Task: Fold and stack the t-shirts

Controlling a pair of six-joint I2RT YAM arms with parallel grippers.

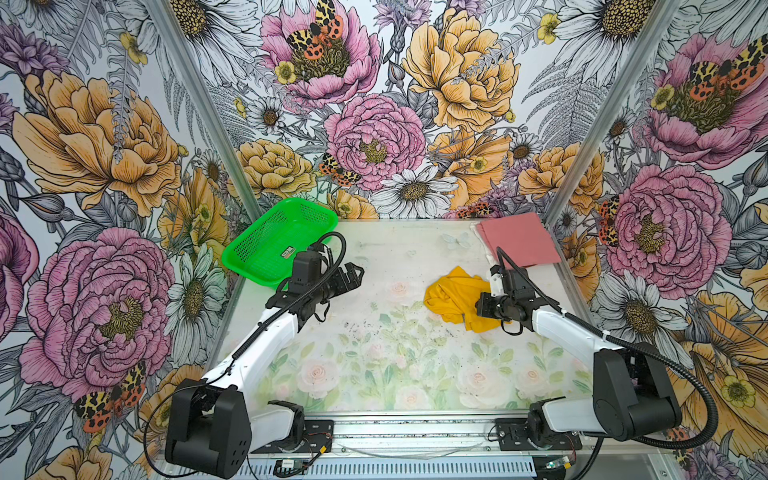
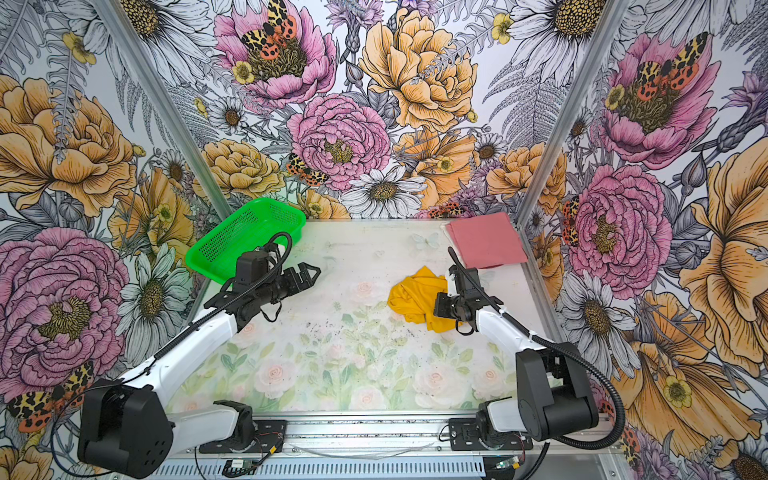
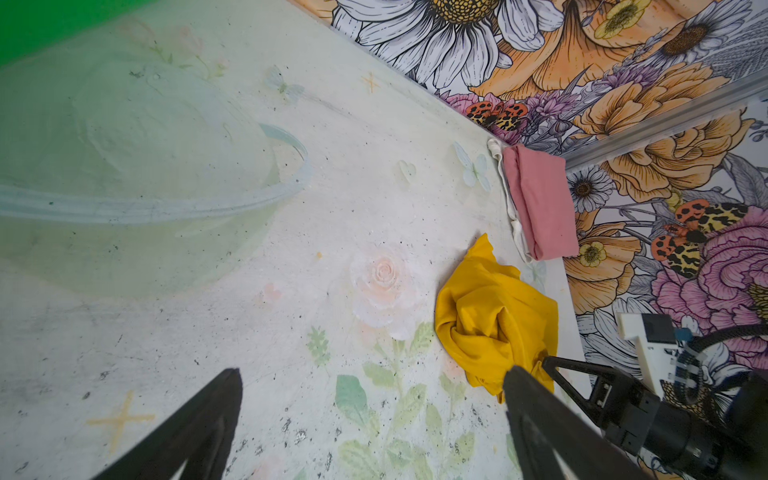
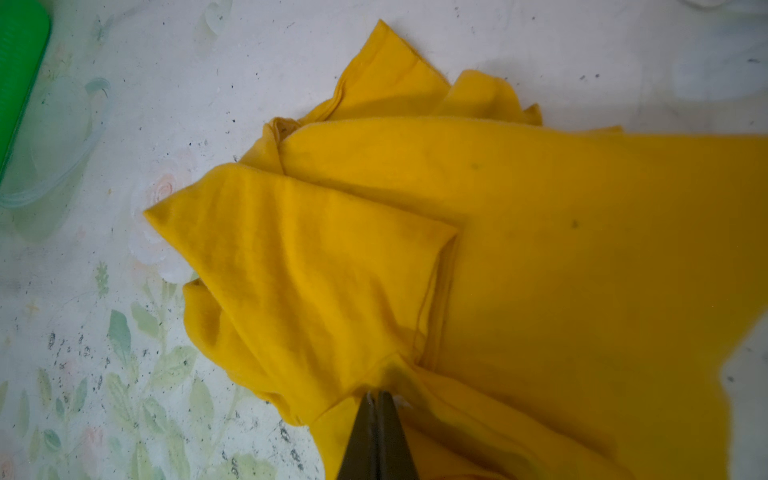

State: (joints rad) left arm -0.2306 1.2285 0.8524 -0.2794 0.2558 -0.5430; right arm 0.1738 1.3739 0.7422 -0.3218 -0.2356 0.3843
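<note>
Pinching crumpled yellow t-shirt (image 1: 455,297), right of desk (image 1: 374,332) centre — right end effector (image 4: 377,395) clenched on a fold; left end effector (image 1: 352,277) released. Pink t-shirt (image 1: 517,239) folded at far right corner. Next, likely: lifting and spreading flat — two-handed.

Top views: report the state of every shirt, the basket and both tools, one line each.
yellow t-shirt: unfolded, crumpled in a heap, pinched at one edge.
pink t-shirt: folded flat, at the far right corner.
green basket: no shirt in it, at the far left corner.
left tool: open, holding nothing.
right tool: shut on the yellow t-shirt.
</note>
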